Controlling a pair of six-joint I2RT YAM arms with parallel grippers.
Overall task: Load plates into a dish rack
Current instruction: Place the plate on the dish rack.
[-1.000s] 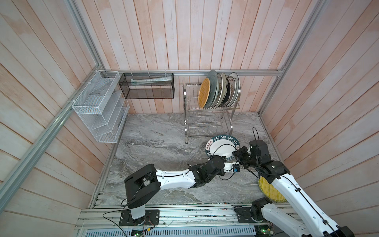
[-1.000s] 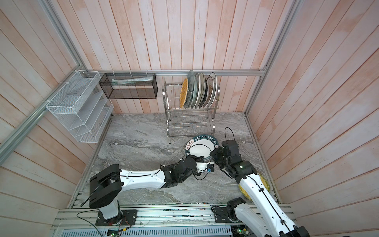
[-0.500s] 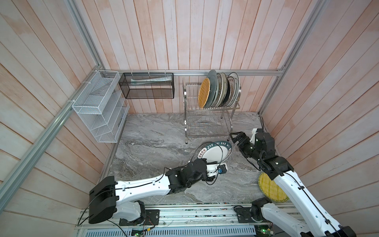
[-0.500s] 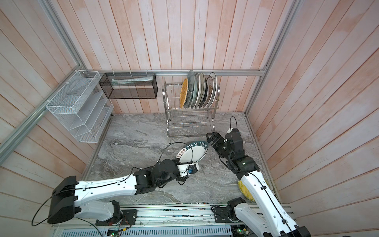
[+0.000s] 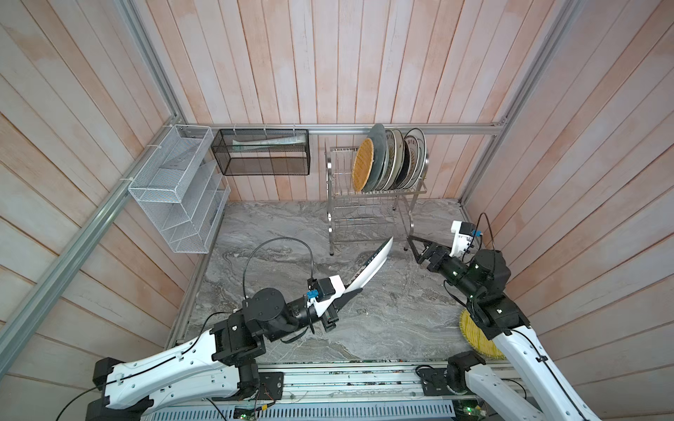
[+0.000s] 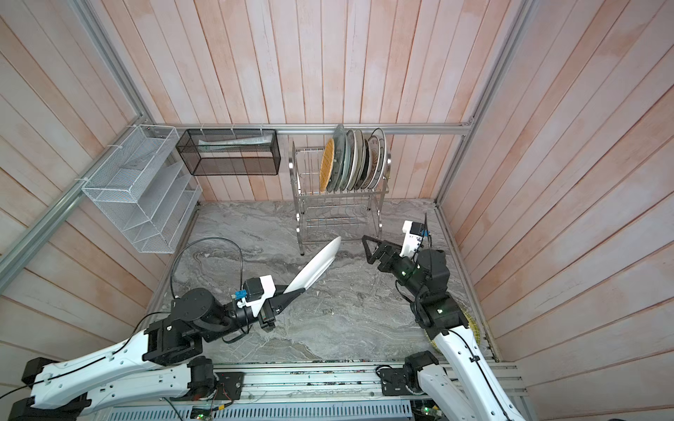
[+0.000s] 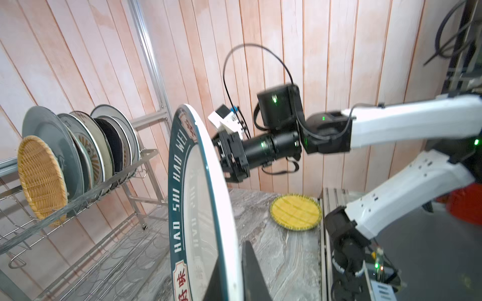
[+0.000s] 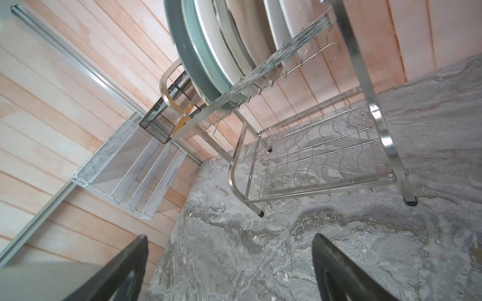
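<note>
A white plate with a teal lettered rim (image 5: 370, 268) (image 6: 315, 268) (image 7: 198, 198) is raised on edge above the marble table, in front of the dish rack (image 5: 368, 218) (image 6: 335, 218) (image 7: 78, 203) (image 8: 313, 161). My left gripper (image 5: 348, 296) (image 6: 288, 294) (image 7: 232, 281) is shut on its lower rim. Several plates (image 5: 390, 160) (image 6: 350, 160) (image 7: 78, 151) (image 8: 208, 52) stand in the rack's upper tier, a woven orange one (image 5: 363, 166) (image 7: 41, 177) at the left end. My right gripper (image 5: 415, 250) (image 6: 367, 249) (image 8: 229, 237) is open and empty, to the right of the held plate. A yellow plate (image 5: 474, 335) (image 7: 296, 212) lies flat by the right arm's base.
A white mesh organiser (image 5: 175, 193) (image 8: 135, 177) hangs on the left wall. A black mesh basket (image 5: 260, 153) (image 6: 228, 151) hangs on the back wall beside the rack. Wooden walls close in three sides. The rack's lower tier (image 8: 320, 156) holds nothing.
The right gripper let go of the lettered plate, opened wide and rose. The left arm pulled the plate leftward and tipped it up on edge.
</note>
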